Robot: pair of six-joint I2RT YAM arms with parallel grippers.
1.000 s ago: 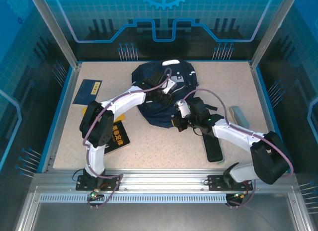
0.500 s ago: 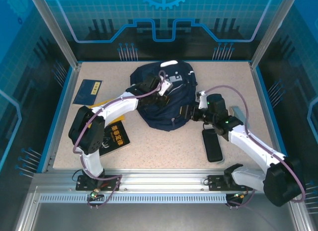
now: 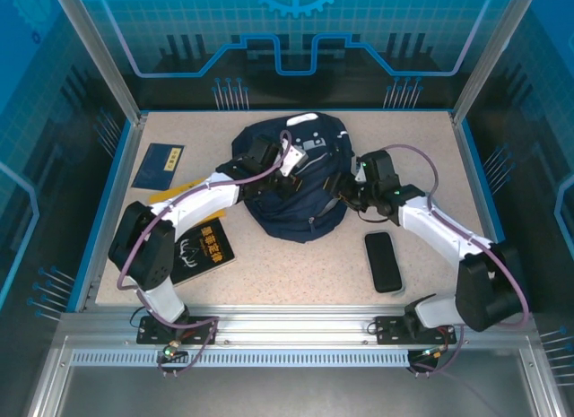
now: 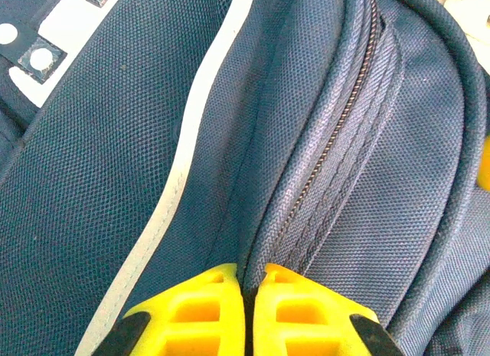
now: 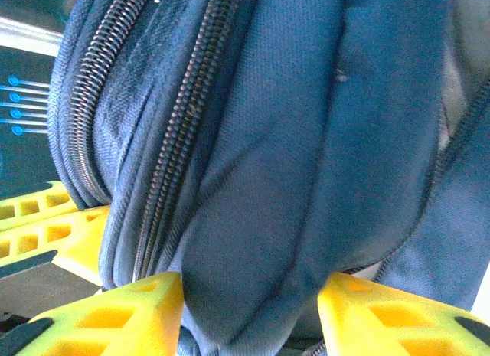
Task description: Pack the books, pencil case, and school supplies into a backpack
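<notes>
The navy backpack (image 3: 296, 211) lies at the table's middle. My left gripper (image 3: 289, 169) is on its top, shut on a fold of fabric beside a closed zipper (image 4: 329, 142), with the yellow fingertips (image 4: 218, 283) almost touching. My right gripper (image 3: 344, 189) is at the bag's right side. Its fingertips (image 5: 153, 298) stand apart with a thick bulge of backpack fabric (image 5: 260, 218) squeezed between them. A navy book (image 3: 159, 164), a yellow book's edge (image 3: 169, 192) and a black book (image 3: 204, 248) lie to the left. The black pencil case (image 3: 384, 261) lies at the front right.
The blue table rim (image 3: 106, 202) and glass walls enclose the work area. The left arm passes over the yellow and black books. Bare tabletop (image 3: 296, 264) lies in front of the backpack.
My right arm swung from the backpack's front edge to its right side, its gripper opening and then closing round the fabric. My left gripper stayed shut on the bag and drew it slightly to the front and left.
</notes>
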